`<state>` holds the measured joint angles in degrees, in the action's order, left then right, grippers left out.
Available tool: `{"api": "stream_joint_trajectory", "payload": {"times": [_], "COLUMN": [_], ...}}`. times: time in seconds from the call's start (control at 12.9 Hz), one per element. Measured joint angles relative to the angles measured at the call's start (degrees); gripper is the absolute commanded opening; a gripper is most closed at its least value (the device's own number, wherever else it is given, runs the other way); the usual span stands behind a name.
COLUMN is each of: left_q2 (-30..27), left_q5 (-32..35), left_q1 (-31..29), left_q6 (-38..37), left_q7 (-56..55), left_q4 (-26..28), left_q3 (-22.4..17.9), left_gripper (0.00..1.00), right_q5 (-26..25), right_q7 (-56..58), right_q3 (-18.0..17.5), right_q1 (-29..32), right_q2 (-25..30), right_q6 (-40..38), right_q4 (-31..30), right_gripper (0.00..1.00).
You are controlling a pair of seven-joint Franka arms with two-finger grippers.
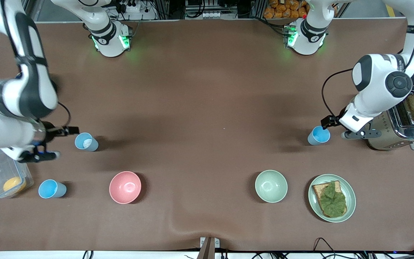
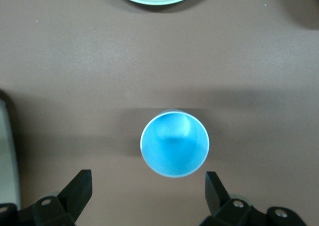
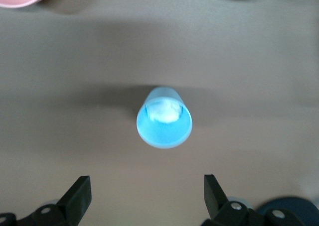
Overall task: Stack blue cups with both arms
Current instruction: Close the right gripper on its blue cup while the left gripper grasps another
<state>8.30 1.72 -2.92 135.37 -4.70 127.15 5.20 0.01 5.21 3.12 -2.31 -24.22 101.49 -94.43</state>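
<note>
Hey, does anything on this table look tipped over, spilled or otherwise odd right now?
Nothing is tipped or spilled. One oddity: the paler blue plastic cup below the open right gripper has a whitish lump inside. The left gripper is open at an empty sky-blue cup.

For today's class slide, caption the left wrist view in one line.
Open left gripper poised above an upright sky-blue cup on the brown table.
</note>
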Motion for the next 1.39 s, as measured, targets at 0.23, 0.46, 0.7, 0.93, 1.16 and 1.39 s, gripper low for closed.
{"api": "stream_joint_trajectory", "payload": {"times": [0.23,0.46,0.7,0.93,1.16,1.39], "left_q2": [4.08,6.90,7.97,8.47,8.47,8.41], "left_q5": [0.04,0.04,0.06,0.06,0.06,0.08], "left_q1": [-0.01,-0.29,-0.44,-0.44,-0.44,-0.40], "left_q6": [4.03,7.29,7.36,7.42,7.42,6.41], "left_q7": [0.00,0.00,0.03,0.03,0.04,0.01], "left_q4": [0.07,-0.17,-0.36,-0.42,-0.81,-2.71], "left_q3": [0.03,0.00,-0.02,-0.02,-0.01,0.08], "left_gripper": [1.00,0.86,0.46,0.00,0.00,0.00], "right_q5": [0.00,0.00,0.00,0.00,0.00,0.00], "right_q7": [-3.49,-4.54,-4.59,-4.60,-4.62,-4.64], "right_q3": [-0.03,-0.04,0.00,0.05,0.17,0.23], "right_q1": [-1.59,-2.34,-2.36,-2.35,-2.29,-2.24], "right_q2": [-1.57,-1.60,-2.24,-3.05,-3.88,-4.69], "right_q6": [7.35,12.83,15.83,15.98,16.11,16.27], "right_q4": [-4.76,-8.14,-10.43,-10.49,-10.50,-10.50], "right_gripper": [1.00,1.00,1.00,1.00,0.70,0.16]}}
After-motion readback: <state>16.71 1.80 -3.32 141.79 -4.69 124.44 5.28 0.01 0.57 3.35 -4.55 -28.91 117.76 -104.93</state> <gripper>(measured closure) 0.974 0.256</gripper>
